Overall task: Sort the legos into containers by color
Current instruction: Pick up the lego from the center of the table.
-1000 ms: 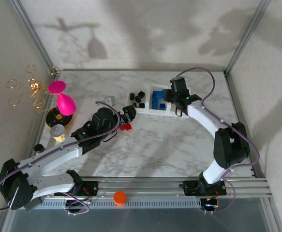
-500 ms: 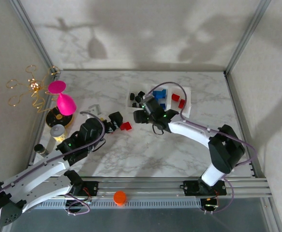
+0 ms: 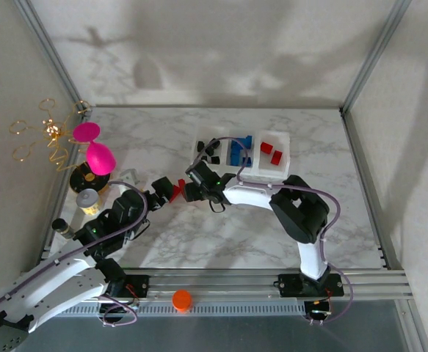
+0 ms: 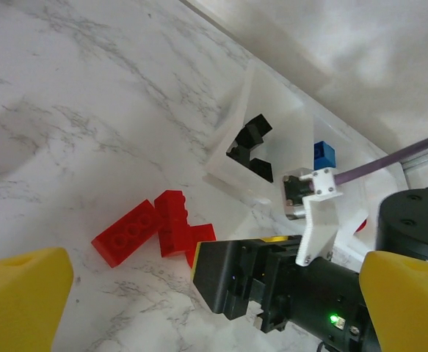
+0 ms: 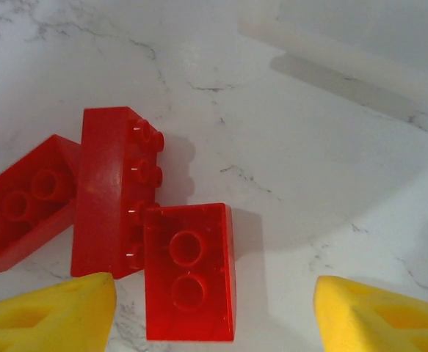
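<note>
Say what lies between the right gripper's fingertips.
In the right wrist view, a red two-stud brick lies on the marble between the open right gripper's fingertips, clear of both.

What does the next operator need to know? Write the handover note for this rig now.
Right gripper: open, empty, low over the loose red bricks.
Left gripper: open, empty, hanging close to the left of the right one.
Loose red bricks: three, bunched on the table in front of the left tray.
Done: black bricks in the left tray, blue bricks in the middle tray, sorted red bricks in the right tray.
Left: move the three loose ones to the right tray.
</note>
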